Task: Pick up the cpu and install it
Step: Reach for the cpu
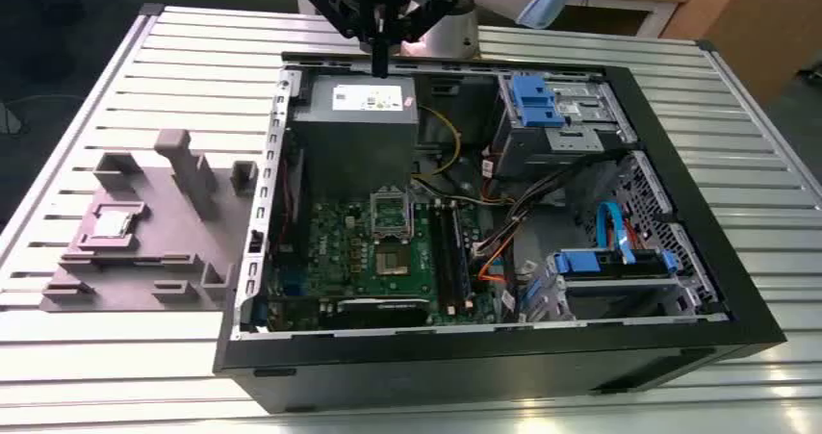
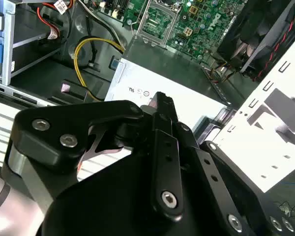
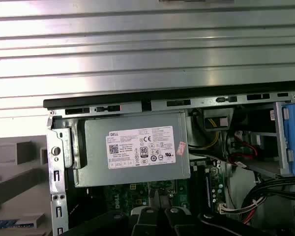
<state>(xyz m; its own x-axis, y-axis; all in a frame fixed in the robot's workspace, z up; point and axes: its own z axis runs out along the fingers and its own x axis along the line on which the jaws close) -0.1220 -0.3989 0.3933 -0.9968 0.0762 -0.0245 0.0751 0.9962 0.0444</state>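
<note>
Gripper (image 1: 381,66) hangs over the open PC case (image 1: 719,261), tip just above the grey PSU (image 1: 353,116) near the case wall. Fingers are pinched together w/ nothing btw them; the second wrist view shows the same, gripper (image 2: 162,101) over the PSU (image 2: 167,69). The cpu (image 1: 114,224) lies flat in a recess of the grey tray (image 1: 154,261) on the slatted table (image 1: 192,49). That's outside the case on the exterior view's left, well apart from the gripper. Inside the case, the green motherboard (image 1: 372,261) carries the socket (image 1: 389,213) just past the PSU. In the second wrist view the socket (image 2: 157,24) has a metal frame, w/ a yellow cable (image 2: 88,49) looping beside the PSU. Blue drive brackets (image 1: 533,97) sit on the exterior view's right.
</note>
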